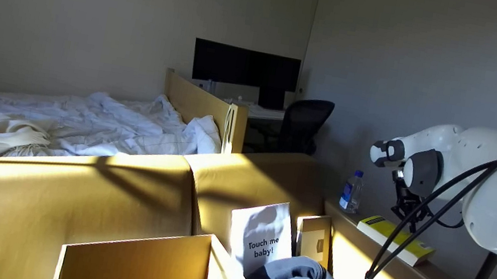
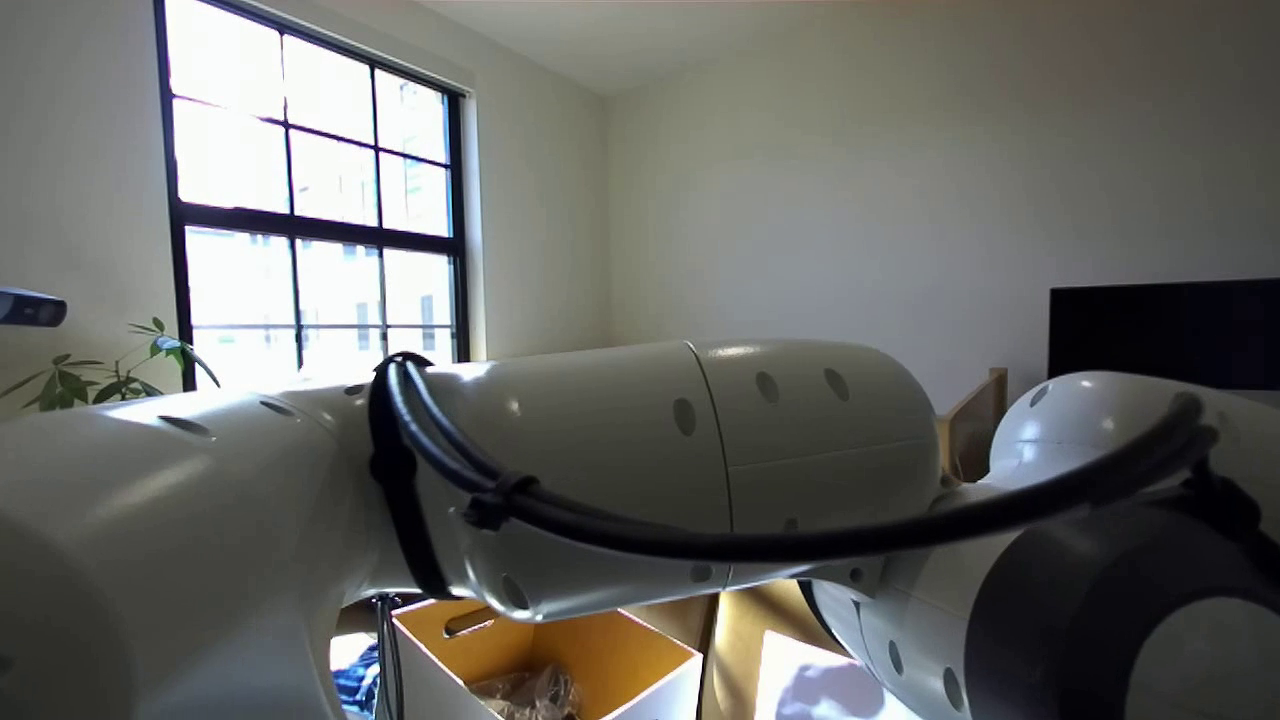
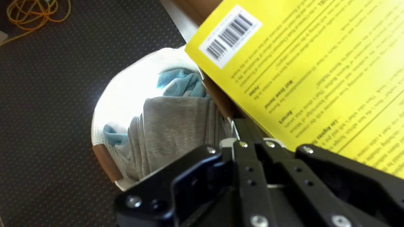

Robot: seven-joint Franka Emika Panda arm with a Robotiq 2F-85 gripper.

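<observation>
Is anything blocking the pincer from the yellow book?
Nothing visible: in the wrist view, the shut pincer appears right by the edge of the yellow book; whether they touch is unclear.

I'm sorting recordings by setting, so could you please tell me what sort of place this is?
Likely someone's home, perhaps a bedroom or studio: it has a bed with rumpled bedding, a tan couch and a wide monitor.
</observation>
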